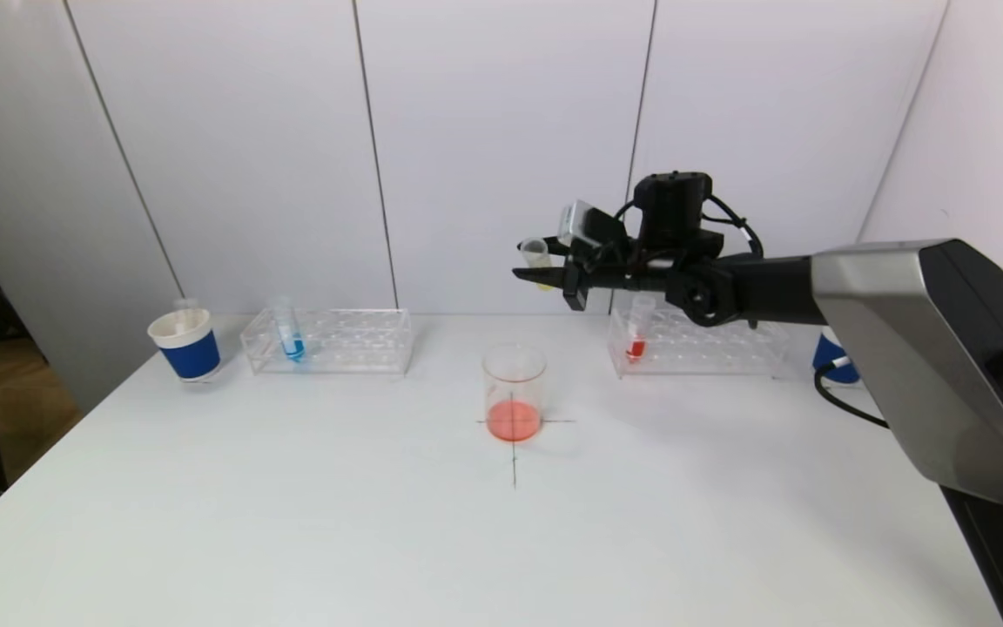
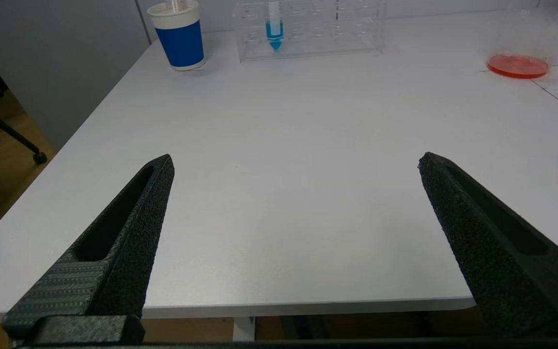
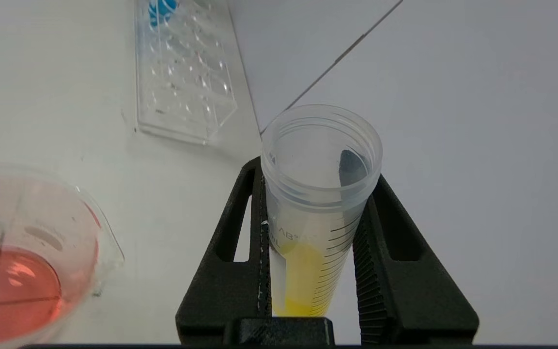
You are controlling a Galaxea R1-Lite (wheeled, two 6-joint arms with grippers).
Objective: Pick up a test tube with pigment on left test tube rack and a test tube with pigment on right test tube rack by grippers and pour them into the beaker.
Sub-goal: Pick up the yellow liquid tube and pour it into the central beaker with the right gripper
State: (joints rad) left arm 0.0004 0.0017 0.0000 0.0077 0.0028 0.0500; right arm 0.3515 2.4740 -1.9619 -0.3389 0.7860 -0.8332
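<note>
My right gripper (image 1: 545, 275) is shut on a clear test tube (image 1: 537, 259) with yellow pigment (image 3: 303, 276) in its lower part. The tube stands about upright, mouth open, high above the table and slightly right of the beaker (image 1: 514, 392). The beaker holds orange-red liquid and stands on a drawn cross. The left rack (image 1: 327, 341) holds a blue-pigment tube (image 1: 291, 335). A red-pigment tube (image 1: 636, 335) stands in the right rack (image 1: 697, 344). My left gripper (image 2: 296, 159) is open and empty over the table's near left edge, outside the head view.
A blue-and-white paper cup (image 1: 185, 344) with an empty tube in it stands left of the left rack. Another blue cup (image 1: 832, 357) is partly hidden behind my right arm. A wall runs behind the racks. The table's left edge (image 2: 90, 126) drops to the floor.
</note>
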